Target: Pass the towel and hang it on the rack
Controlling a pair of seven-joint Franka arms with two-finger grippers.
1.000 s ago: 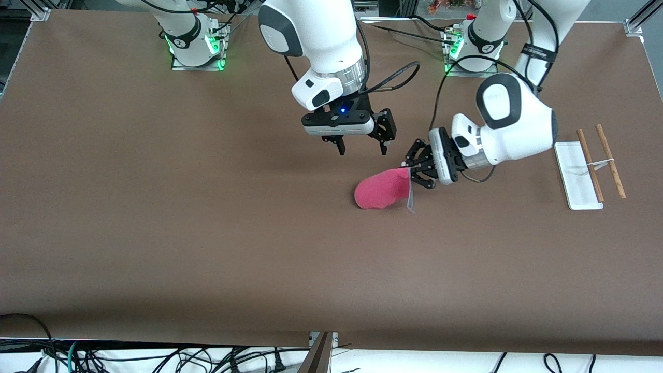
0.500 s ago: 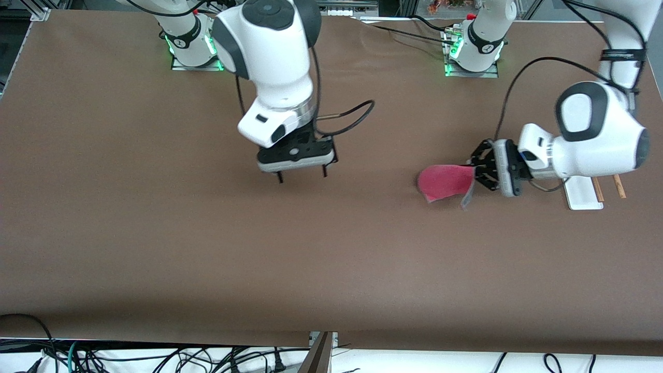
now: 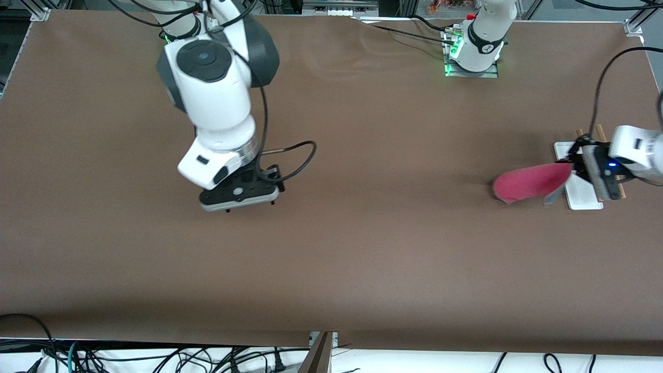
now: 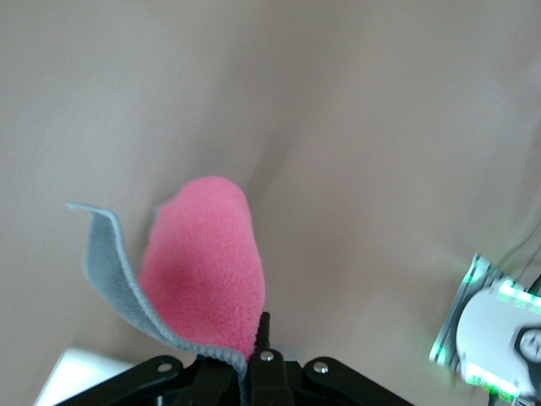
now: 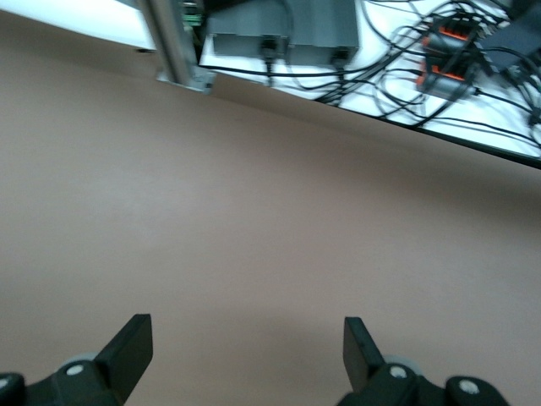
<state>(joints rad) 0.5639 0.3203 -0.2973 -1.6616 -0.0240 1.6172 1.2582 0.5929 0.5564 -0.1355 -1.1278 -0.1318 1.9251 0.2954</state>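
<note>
Currently left gripper [image 3: 574,168] over the rack [image 3: 580,194], jaws clamped on towel [image 3: 528,182] edge, cloth hanging out from them. Right gripper [image 3: 249,206] moves, jaws apart over tabletop [image 3: 362,259].

I am pinching the towel [image 3: 528,182] in my left gripper [image 3: 574,168] over the rack [image 3: 582,192], its pink face up, hanging toward the table's middle. My right gripper [image 3: 249,206] is moving, fingers spread, over the brown table [image 3: 362,248].

rack [image 3: 582,194] partly hidden by left gripper [image 3: 575,165]
</note>
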